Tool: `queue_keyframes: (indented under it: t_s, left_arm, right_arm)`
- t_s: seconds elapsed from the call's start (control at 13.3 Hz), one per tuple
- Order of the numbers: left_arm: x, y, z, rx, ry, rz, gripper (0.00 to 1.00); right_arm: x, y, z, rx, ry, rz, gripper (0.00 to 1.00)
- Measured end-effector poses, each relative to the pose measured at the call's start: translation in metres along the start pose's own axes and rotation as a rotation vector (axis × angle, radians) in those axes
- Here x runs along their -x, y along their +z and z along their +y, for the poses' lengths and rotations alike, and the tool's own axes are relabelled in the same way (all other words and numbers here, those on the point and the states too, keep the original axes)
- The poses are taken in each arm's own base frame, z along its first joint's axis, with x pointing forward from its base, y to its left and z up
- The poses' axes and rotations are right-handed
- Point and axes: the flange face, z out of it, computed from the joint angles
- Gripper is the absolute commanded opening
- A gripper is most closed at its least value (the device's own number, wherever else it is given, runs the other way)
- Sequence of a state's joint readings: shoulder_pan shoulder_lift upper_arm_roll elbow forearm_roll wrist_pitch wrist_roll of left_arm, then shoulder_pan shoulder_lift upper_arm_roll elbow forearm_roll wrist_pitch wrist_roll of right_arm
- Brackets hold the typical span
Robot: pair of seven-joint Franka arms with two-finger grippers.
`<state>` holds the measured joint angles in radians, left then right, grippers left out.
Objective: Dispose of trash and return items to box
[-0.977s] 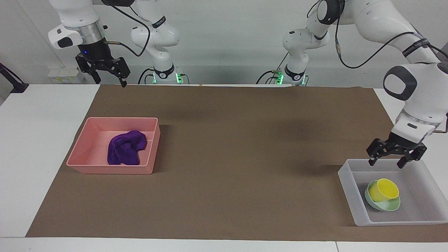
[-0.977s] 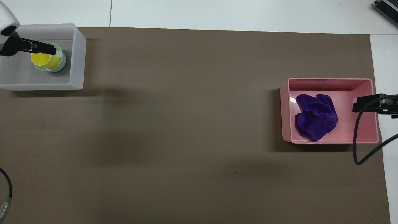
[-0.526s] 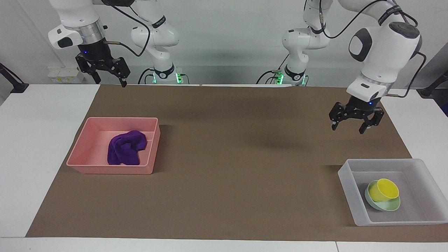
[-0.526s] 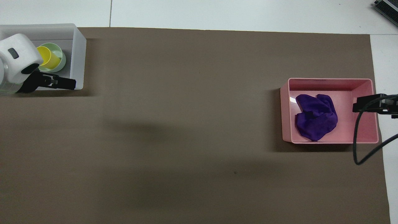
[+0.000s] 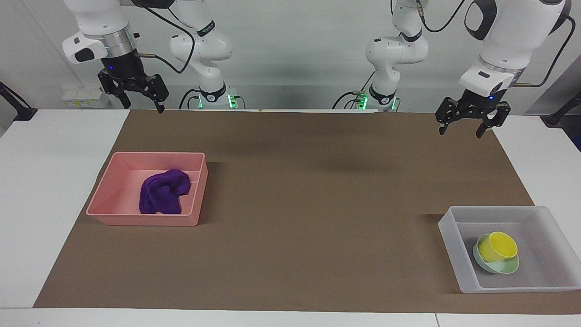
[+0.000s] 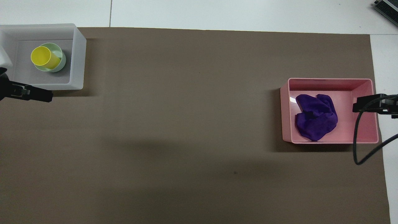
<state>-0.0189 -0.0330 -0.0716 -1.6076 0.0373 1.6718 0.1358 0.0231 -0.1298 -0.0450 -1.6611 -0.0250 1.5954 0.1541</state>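
**Operator:** Currently, what is the task status?

**Technician:** Judged from the layout, both steps look complete. The soft, deep purple fuzzy cloth (image 5: 163, 192) lies crumpled inside the pink opaque rectangular plastic tray (image 5: 108, 194), at the left of the facing view. The small yellow plastic cup (image 5: 497, 246) sits tilted in the shallow mint-green bowl (image 5: 503, 267), and both rest on the floor of the translucent whitish rectangular plastic tray (image 5: 451, 245), at the lower right of that view. Nothing loose remains on the brown table mat (image 5: 308, 190).

**Operator:** Tool state?

**Technician:** The left gripper (image 5: 466, 127) hangs in the upper right of the facing view, high above the mat, just on the robots' side of the whitish tray, fingers spread, holding nothing. The right gripper (image 5: 144, 101) hangs in the upper left, high above the pink tray's outer side, likewise spread and empty. Neither touches a tray.

**Operator:** Remaining work?

**Technician:** None apparent; at most, parking the arms.

**Operator:** Any markings to record?

**Technician:** No brand or label can be read on either tray, the cup or the bowl. Dark bands on the arm links carry lettering too small to read.
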Motion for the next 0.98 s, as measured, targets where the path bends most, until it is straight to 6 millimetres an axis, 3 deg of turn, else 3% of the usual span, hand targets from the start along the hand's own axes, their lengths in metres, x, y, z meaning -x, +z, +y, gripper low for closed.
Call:
queue_keyframes:
  t_s: [0.23,0.98]
  left_arm:
    - [-0.0115,-0.0043,-0.0031,0.012,-0.023,-0.012,1.0]
    - [-0.0106,-0.0017,-0.0061,0.013,-0.063,-0.027,1.0]
  right_arm:
    - [0.0,0.0,0.0,0.0,0.0,0.0,1.0]
    - [0.0,0.0,0.0,0.0,0.0,0.0,1.0]
